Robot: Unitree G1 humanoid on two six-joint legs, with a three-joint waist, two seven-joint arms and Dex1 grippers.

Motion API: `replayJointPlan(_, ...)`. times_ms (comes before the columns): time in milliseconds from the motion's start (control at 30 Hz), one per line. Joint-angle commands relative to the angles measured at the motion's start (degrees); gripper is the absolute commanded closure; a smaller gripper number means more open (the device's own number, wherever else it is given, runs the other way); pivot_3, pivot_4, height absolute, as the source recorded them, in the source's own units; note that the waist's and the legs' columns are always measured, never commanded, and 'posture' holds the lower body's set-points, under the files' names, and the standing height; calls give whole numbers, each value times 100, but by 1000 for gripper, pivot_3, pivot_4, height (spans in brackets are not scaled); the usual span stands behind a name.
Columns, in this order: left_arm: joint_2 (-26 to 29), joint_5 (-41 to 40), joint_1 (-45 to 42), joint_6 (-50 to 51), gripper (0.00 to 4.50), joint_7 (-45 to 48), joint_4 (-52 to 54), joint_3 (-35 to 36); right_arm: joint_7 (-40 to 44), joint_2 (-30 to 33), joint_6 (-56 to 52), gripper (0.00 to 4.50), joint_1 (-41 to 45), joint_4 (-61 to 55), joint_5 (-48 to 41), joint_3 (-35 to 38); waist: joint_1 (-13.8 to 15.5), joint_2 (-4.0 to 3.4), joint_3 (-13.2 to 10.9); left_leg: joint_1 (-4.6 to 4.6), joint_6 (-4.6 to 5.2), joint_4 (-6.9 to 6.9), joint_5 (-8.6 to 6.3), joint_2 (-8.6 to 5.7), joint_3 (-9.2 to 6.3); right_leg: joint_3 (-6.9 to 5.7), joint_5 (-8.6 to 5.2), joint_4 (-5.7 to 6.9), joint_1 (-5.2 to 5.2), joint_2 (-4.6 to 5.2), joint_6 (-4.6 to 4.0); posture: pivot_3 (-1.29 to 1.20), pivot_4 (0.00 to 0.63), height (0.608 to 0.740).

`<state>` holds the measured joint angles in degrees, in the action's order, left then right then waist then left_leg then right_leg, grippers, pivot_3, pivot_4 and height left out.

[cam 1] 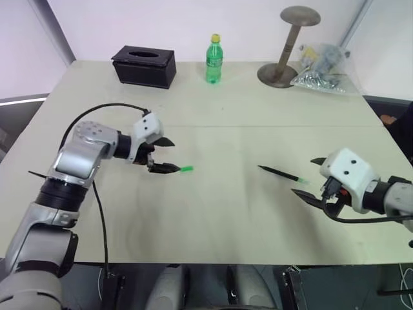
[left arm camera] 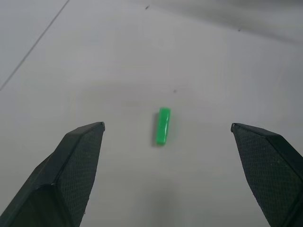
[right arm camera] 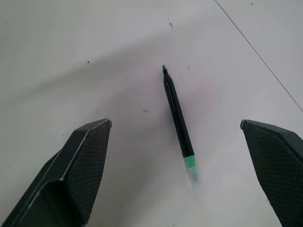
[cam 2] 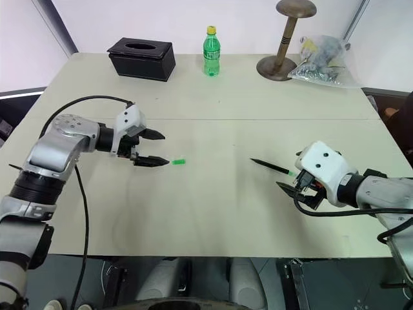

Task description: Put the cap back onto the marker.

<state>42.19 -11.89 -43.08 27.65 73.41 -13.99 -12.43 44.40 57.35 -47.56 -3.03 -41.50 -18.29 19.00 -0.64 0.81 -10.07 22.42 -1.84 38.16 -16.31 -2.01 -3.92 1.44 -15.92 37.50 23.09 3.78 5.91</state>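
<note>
While both arms hover over the pale beige table (cam 1: 213, 213), the tiny bright green plastic cap (cam 1: 186, 169) lies flat just ahead of the left gripper (cam 1: 166, 155), jaws spread wide, holding nothing. Well apart from the cap, the thin black marker (cam 1: 279, 173) rests before the right gripper (cam 1: 308, 180), jaws equally wide and empty.
</note>
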Motion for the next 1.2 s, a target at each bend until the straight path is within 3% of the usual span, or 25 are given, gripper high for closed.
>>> replayJointPlan(33,96,-59,-227,-207,20,295,-193,145,-114,-101,11,0,75,-235,-69,62,0,0,0,0,0,0,0,0,0,0,0,0,0,0,0,0,150,740)
replayJointPlan(533,300,114,-594,-894,20,931,-1180,182,-466,-333,-1,0,114,-403,-59,-372,-11,0,0,2,1,2,0,2,1,0,0,1,4,-3,0,0,150,740)
replayJointPlan(1067,-105,345,-250,-2087,20,1010,-1702,66,-503,-337,-1,0,272,-304,-89,-529,-3,0,0,3,1,3,0,1,1,0,0,4,5,-2,0,0,150,740)
replayJointPlan(1200,-475,487,-337,-2507,20,790,-2277,74,-550,-367,-51,0,271,-347,-95,-511,16,0,0,3,2,4,-1,-1,1,0,0,4,3,0,0,0,150,740)
